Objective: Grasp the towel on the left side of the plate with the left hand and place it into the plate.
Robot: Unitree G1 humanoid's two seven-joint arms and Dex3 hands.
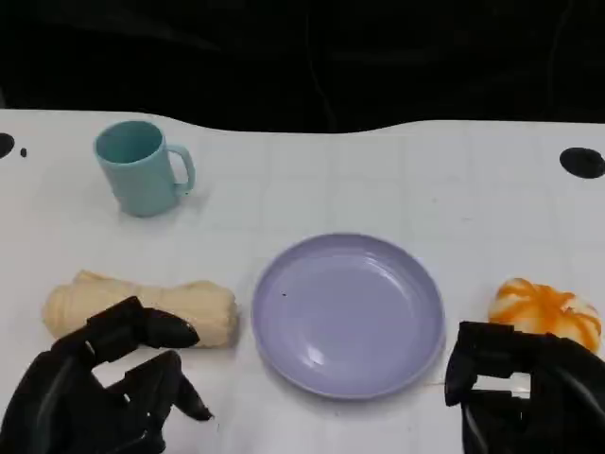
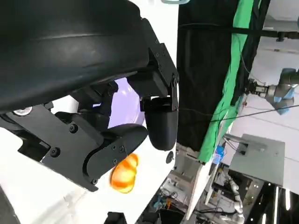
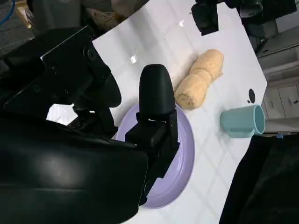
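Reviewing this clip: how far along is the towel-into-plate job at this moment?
Nothing is completed yet. The rolled towel lies on the table left of the plate, which holds nothing. In hand: the left hand is well above the table, short of the towel, fingers spread, not closed around it. Left: grasp, lift, carry right, set it in the plate. The right hand sits idle near the orange object.

A robotics lab: green backdrop cloth (image 2: 231, 70), black curtain (image 2: 205, 60), another robot arm (image 2: 275, 88), equipment racks (image 2: 233, 196).
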